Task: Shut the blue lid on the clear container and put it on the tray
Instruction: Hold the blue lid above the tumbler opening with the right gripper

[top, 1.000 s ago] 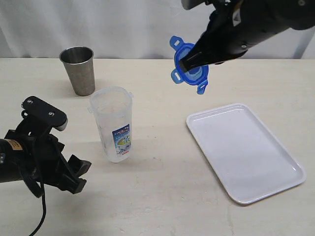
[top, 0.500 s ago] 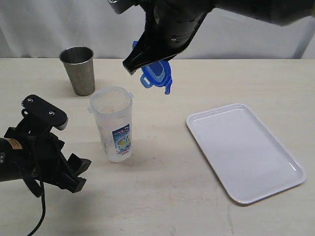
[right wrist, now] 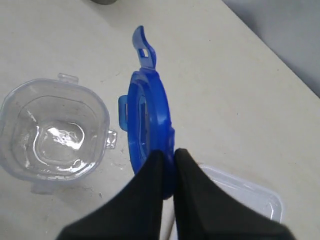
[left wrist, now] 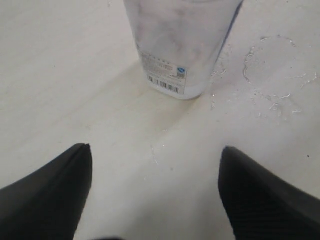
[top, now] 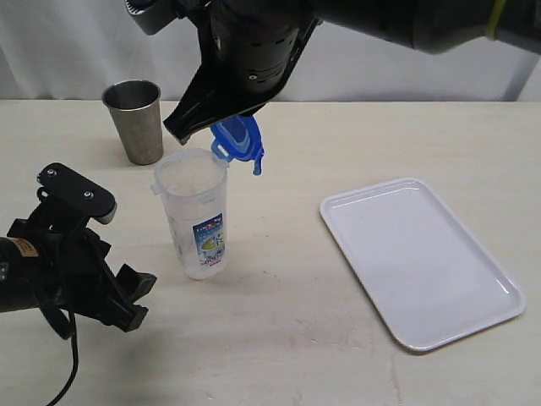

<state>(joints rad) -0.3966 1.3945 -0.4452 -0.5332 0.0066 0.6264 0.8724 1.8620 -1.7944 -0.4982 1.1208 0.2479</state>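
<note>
Just above and beside the clear container (top: 193, 216), upright on the table | I am pinching the blue lid (right wrist: 150, 110) edge-on in my right gripper (right wrist: 169, 156) | left gripper (left wrist: 155, 149) is sitting open, empty, nearby | the tray (top: 473, 317) is lying well apart

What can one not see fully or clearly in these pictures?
- Exterior view: the right arm covers much of the blue lid and the jaws' grip on it.
- Left wrist view: the picture edge cuts off the top of the clear container; its print is blurred.
- Right wrist view: jaws and picture edge hide most of the tray.
</note>
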